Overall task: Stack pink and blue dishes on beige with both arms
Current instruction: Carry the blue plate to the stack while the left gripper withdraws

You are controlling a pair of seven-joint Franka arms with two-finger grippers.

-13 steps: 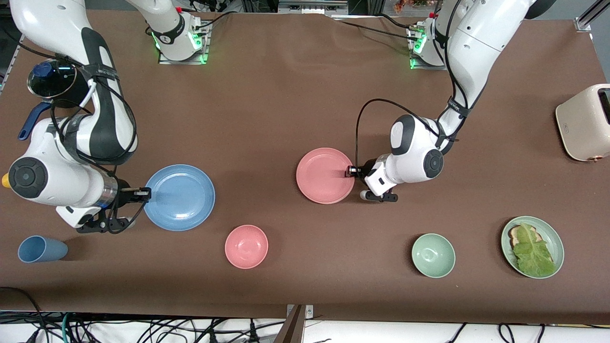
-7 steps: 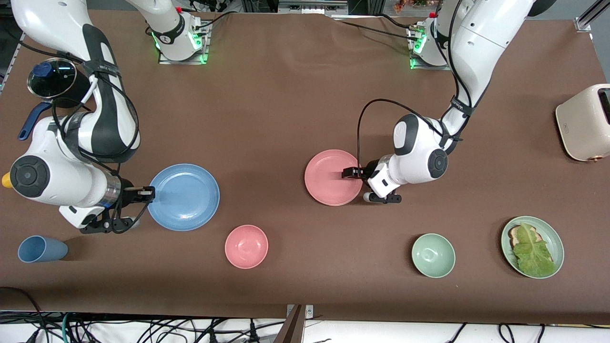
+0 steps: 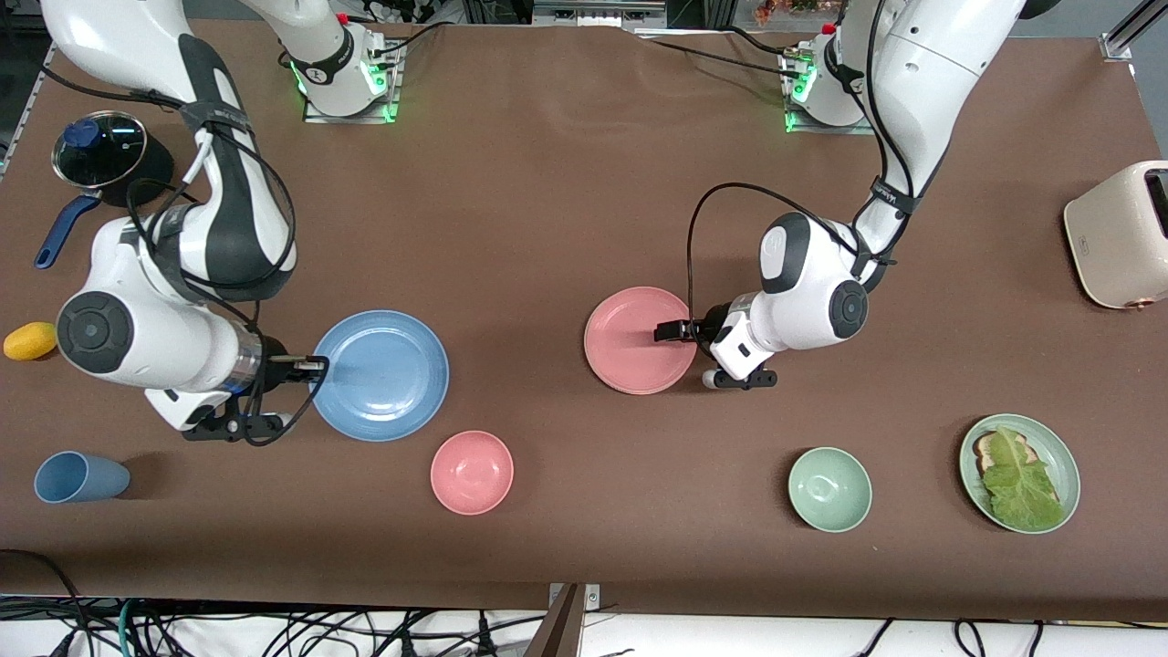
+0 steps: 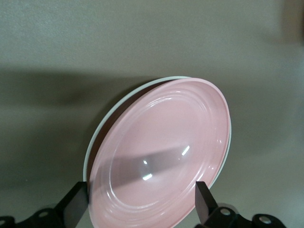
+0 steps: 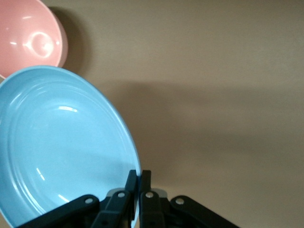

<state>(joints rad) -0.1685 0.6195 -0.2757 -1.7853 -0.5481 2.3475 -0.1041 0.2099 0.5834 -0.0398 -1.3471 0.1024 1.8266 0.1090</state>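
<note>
- The right gripper [image 3: 308,367] was clamped tight on the rim of the light blue plate [image 3: 383,376], at the edge toward the right arm's end of the table; its fingers [image 5: 131,183] pinched the rim with no gap.
- In the right wrist view the light blue plate [image 5: 57,147] sat tilted, with its shadow on the brown table [image 3: 547,182] beside it.
- The pink bowl [image 3: 472,472] stood just beside the blue plate, nearer the front camera.
- The left gripper [image 3: 669,331] was over the edge of the pink plate [image 3: 636,342] toward the left arm's end. Its fingers [image 4: 78,206] were spread wide on either side of the plate; contact could not be confirmed.
- The pink plate lay near the table's middle, well apart from the blue plate.
- A pale rim [image 4: 108,119] of another dish showed directly under the pink plate [image 4: 161,156].
- The blue cup [image 3: 78,477], green bowl [image 3: 829,489] and cream toaster [image 3: 1118,234] stood apart from both plates.
</note>
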